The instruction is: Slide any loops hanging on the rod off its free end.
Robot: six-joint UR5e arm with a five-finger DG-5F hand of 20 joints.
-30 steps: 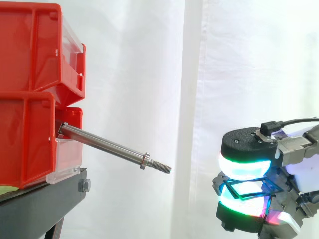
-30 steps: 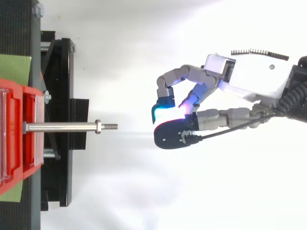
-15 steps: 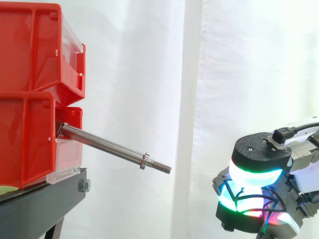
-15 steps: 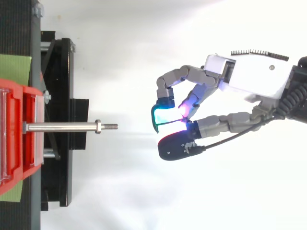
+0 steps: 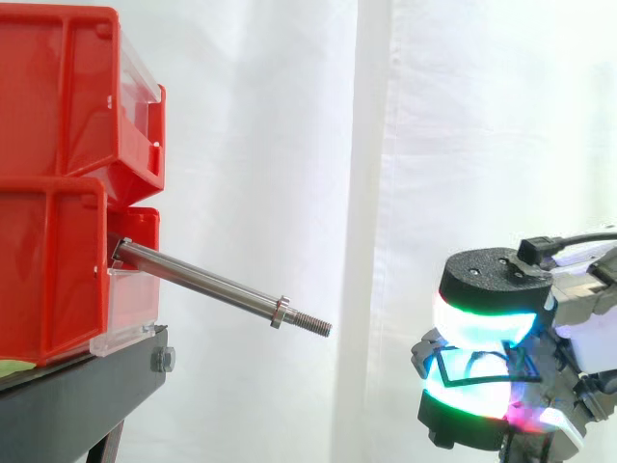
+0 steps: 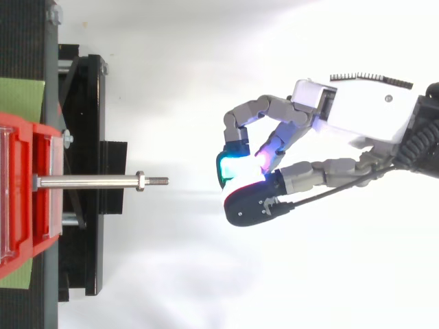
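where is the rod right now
In the side view the rod sticks out from the lower red bin at left, sloping down rightward; its threaded tip is apart from the hand.

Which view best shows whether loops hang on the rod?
The side view: the rod lies whole against the white curtain, with no loop on it. The top view shows it from above, also bare.

Hand [image 6: 363, 113] pointing leftward, low at side view's right; arm enters from right.

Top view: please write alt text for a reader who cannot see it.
A bare steel rod juts right from a red bin on a black stand. The hand is beyond its free end, not touching it.
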